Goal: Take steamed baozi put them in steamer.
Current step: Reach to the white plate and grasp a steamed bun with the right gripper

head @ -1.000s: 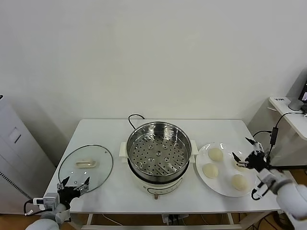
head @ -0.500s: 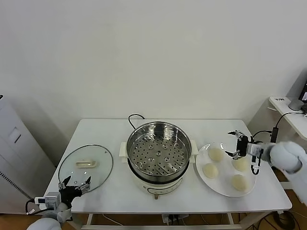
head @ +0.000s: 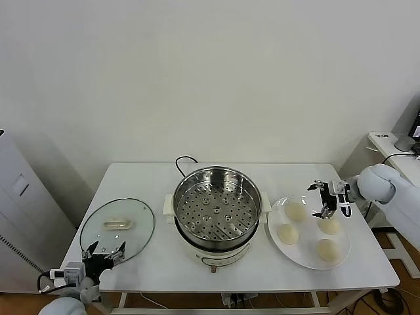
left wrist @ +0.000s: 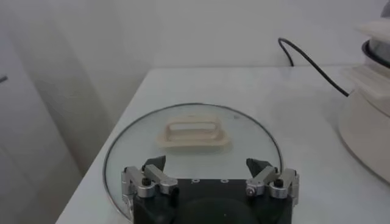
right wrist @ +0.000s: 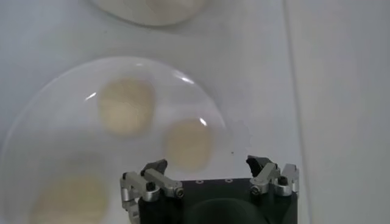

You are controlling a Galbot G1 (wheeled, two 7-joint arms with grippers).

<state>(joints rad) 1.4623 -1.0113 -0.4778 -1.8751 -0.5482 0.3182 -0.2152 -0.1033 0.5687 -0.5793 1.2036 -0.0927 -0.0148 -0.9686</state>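
Note:
The steamer point(head: 216, 213) stands mid-table, its perforated tray empty. Four baozi lie on a white plate point(head: 307, 231) to its right: back left point(head: 294, 211), front left point(head: 287, 233), back right point(head: 330, 225), front right point(head: 327, 249). My right gripper point(head: 319, 199) is open and empty, hovering above the plate between the two back baozi. In the right wrist view the gripper point(right wrist: 207, 165) is open over the plate, with one baozi point(right wrist: 189, 143) just ahead of it and another point(right wrist: 125, 106) farther on. My left gripper point(head: 102, 252) is open and parked at the front left.
A round glass lid point(head: 118, 226) lies flat at the table's left; in the left wrist view it point(left wrist: 195, 140) lies just ahead of the open left gripper point(left wrist: 207, 165). The steamer's black cord point(head: 184, 161) runs behind it. A side table point(head: 397, 147) stands far right.
My right gripper has moved from the plate's front right edge down to above the back of the plate. The left arm has not moved.

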